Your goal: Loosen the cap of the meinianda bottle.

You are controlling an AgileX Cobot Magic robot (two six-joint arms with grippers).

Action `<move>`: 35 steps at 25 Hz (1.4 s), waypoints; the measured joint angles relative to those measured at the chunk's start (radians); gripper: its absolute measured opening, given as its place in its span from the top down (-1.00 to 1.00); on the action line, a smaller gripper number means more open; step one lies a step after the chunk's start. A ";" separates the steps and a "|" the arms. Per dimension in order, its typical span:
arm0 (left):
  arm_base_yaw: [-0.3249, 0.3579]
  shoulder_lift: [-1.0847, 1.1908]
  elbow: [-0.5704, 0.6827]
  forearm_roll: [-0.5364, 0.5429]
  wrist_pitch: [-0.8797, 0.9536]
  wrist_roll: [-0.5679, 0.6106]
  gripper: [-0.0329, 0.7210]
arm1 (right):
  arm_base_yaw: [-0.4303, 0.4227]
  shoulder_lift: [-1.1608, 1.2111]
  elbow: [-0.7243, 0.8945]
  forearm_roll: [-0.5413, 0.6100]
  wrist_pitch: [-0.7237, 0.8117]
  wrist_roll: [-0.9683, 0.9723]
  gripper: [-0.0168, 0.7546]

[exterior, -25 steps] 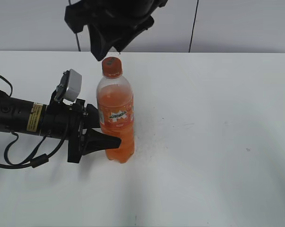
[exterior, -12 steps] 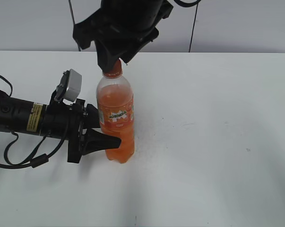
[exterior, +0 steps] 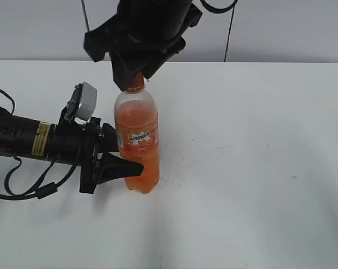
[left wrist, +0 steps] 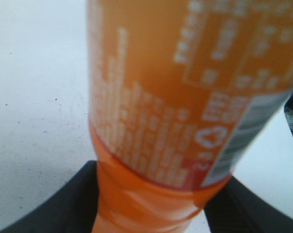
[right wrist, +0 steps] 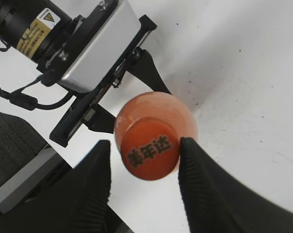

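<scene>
The meinianda bottle (exterior: 138, 140) stands upright on the white table, full of orange drink, and its label fills the left wrist view (left wrist: 185, 97). My left gripper (exterior: 121, 159) is shut on its lower body from the left, with a black finger on each side (left wrist: 151, 206). The orange cap (exterior: 137, 86) is mostly hidden under my right gripper (exterior: 133, 79). In the right wrist view the cap (right wrist: 148, 150) sits between the two black fingers of the right gripper (right wrist: 145, 145). The right finger touches the cap and a narrow gap shows at the left finger.
The left arm with its grey camera box (exterior: 86, 101) lies along the table at left and shows in the right wrist view (right wrist: 88, 53). White table (exterior: 253, 145) stretches right of the bottle. The table edge and dark floor show at lower left (right wrist: 20, 160).
My right gripper has come down from above the bottle and now straddles the cap. The left gripper and the bottle have not moved.
</scene>
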 joint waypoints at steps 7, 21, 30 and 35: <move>0.000 0.000 0.000 0.006 0.000 0.003 -0.13 | 0.000 0.007 -0.010 -0.001 0.001 -0.010 0.27; -0.001 -0.003 -0.003 0.019 0.013 0.002 -0.13 | 0.000 0.008 -0.017 -0.022 0.004 -0.880 0.30; -0.002 -0.005 -0.009 0.030 0.024 0.003 -0.10 | 0.000 0.008 -0.020 -0.003 -0.004 -1.246 0.44; -0.002 -0.005 -0.009 0.033 0.026 0.003 -0.07 | 0.000 0.008 -0.020 0.024 -0.004 -1.194 0.32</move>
